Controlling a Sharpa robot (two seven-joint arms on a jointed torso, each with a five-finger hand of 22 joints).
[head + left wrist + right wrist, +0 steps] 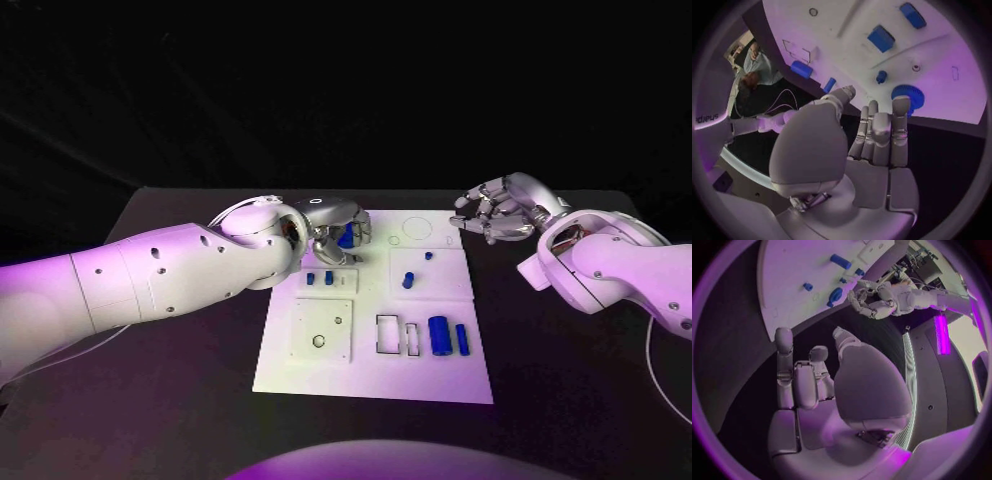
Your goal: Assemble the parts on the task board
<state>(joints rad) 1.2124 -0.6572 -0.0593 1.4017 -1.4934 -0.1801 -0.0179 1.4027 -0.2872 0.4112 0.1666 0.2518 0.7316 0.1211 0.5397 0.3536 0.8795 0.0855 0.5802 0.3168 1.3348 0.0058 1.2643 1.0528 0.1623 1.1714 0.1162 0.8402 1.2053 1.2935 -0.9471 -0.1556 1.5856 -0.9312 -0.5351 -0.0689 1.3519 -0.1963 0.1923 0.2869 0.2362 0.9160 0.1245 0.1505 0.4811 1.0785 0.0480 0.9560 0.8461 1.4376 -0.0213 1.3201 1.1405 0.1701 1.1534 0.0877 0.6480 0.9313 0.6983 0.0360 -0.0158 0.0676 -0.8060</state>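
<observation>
The white task board lies mid-table. A blue gear sits at its far left corner, and in the left wrist view this gear lies just past my fingertips. My left hand hovers there with fingers half curled and thumb apart, holding nothing. Two small blue blocks, a blue peg, a thick blue cylinder and a thin blue bar lie on the board. My right hand hangs off the far right corner, fingers spread, empty.
A white plate with holes and a rectangular slot occupy the board's near half. Round outlines mark its far edge. Black table surrounds the board. The right wrist view shows my left hand beside the gear.
</observation>
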